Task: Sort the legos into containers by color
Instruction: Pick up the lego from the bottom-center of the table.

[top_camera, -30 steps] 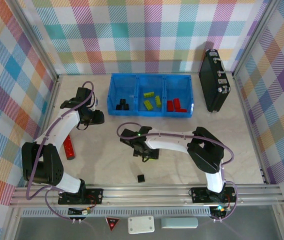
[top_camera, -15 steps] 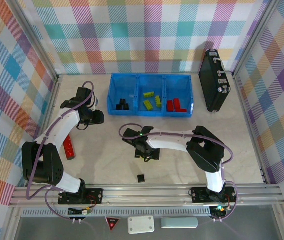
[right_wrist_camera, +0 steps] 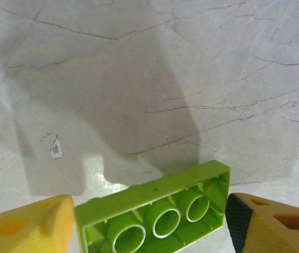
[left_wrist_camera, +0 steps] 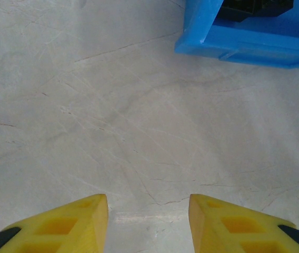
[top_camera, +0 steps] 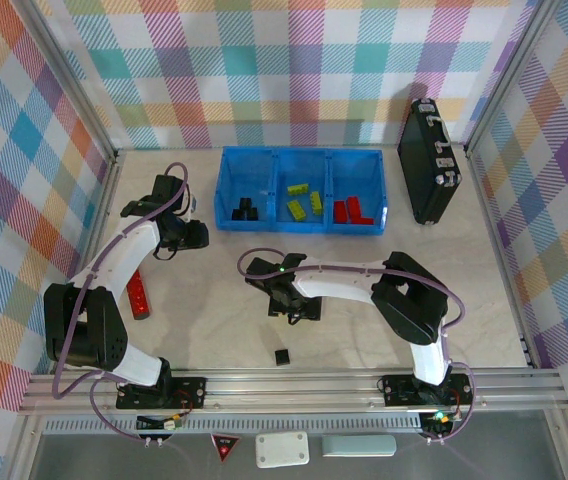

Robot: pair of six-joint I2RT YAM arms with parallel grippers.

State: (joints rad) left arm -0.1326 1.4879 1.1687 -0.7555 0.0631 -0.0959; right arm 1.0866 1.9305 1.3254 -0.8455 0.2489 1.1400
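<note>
In the right wrist view a lime-green lego lies tilted between my right gripper's fingers, its hollow underside toward the camera and its ends against both pads. My right gripper is shut on it, low over the middle of the table. A black lego lies loose near the front edge. The blue containers hold black legos on the left, green legos in the middle and red legos on the right. My left gripper stands open and empty beside the tray's left corner.
A long red lego lies on the table at the left, by the left arm. A black case stands at the back right. Bare table stretches between the tray and the front rail.
The right gripper has shifted a little to the right and nearer, with the green lego between its fingers. The left arm has not moved.
</note>
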